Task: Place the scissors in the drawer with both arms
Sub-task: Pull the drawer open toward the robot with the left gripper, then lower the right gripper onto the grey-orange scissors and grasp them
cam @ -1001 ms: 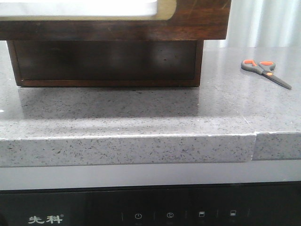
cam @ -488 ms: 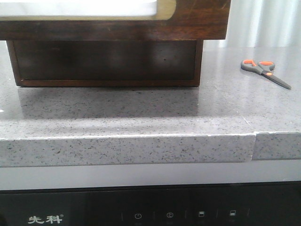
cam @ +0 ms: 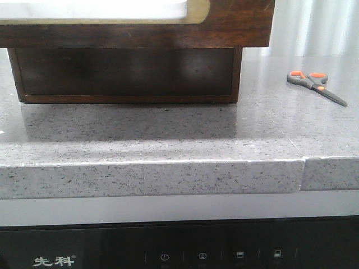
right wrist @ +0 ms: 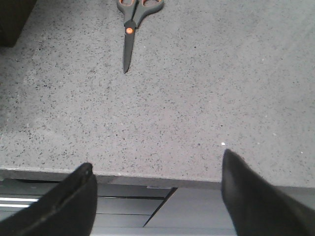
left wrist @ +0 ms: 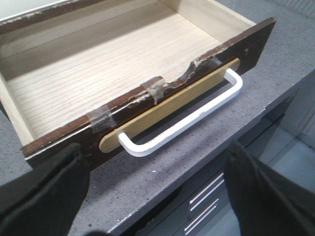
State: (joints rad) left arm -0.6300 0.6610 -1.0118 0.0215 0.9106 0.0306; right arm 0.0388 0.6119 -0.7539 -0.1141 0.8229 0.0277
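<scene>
On the grey speckled table (cam: 168, 134), the scissors (cam: 316, 85) lie flat toward the right side in the front view, well apart from the drawer (cam: 224, 25) and touched by nothing. Blades closed; handles dark grey with orange-lined loops. From the right wrist view the scissors (right wrist: 134, 24) sit far beyond the right gripper (right wrist: 157, 196), whose two dark fingers (right wrist: 64, 206) are spread wide with nothing between them, above the table's near edge.

From the left wrist view the drawer (left wrist: 123, 64) stands pulled out, its pale wood-grain floor bare. Its dark front edge is chipped and patched with clear tape (left wrist: 156, 88). A tan plate (left wrist: 172, 105) on the front carries a white handle (left wrist: 187, 120). The left gripper (left wrist: 157, 196) has its fingers (left wrist: 44, 191) set wide apart, holding nothing, short of the handle and not touching it.

Neither arm appears in the front view, where the drawer front overhangs the cabinet (cam: 126, 75).
</scene>
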